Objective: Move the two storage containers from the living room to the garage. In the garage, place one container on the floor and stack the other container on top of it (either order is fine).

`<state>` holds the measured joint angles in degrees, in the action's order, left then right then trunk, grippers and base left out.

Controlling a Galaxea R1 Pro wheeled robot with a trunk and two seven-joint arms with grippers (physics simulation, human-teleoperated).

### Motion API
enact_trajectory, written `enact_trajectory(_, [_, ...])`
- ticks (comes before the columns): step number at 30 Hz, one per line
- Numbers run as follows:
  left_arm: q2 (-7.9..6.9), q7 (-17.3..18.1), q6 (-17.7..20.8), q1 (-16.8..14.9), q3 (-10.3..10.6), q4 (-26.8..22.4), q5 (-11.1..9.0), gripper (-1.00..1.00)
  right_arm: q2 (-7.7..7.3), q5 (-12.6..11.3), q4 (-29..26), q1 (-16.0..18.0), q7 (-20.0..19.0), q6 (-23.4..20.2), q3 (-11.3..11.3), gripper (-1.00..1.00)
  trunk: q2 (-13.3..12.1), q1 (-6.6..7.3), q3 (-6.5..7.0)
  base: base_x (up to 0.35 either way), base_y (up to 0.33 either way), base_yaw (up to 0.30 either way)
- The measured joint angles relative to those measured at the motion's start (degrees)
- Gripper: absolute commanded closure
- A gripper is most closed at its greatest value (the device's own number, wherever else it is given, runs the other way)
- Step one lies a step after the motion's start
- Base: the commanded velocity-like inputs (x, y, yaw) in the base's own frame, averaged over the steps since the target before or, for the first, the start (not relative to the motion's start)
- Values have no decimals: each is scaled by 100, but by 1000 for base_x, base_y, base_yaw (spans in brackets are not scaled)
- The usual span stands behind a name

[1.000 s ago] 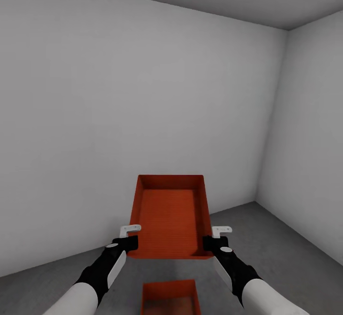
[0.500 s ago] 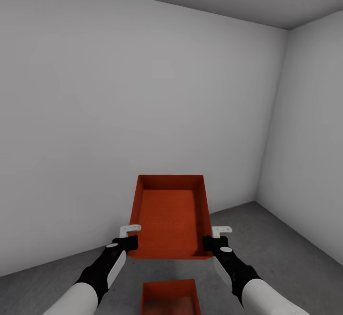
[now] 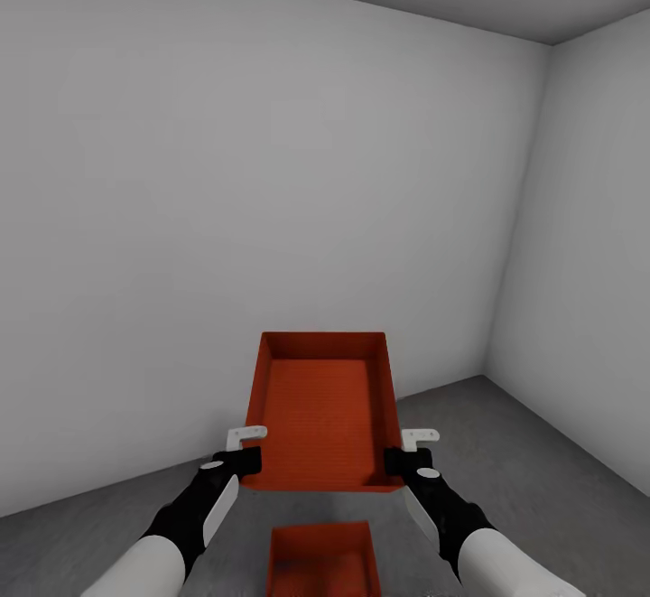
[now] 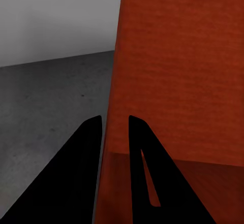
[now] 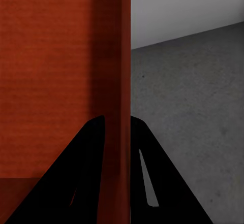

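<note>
Held container, a rigid, thin-walled and probably light bin, is carried tilted above the second container on the garage floor, with left gripper and right gripper clamped on its opposite long walls.

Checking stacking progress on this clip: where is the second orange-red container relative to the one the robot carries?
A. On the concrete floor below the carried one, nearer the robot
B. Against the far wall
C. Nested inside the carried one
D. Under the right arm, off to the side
A. In the head view the lower container sits on the grey floor beneath the held container, which the left hand and right hand grip by its side walls.
</note>
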<state>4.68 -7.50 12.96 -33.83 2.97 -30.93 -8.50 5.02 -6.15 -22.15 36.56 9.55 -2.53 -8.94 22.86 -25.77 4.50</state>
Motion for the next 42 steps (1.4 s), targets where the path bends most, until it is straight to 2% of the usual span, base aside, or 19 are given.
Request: enact_trajectory(42, [11,-5,-24,0,-8,13,7,100,-9,4,-1,0,-12,7,0,100,0,0,-379,0,0,0])
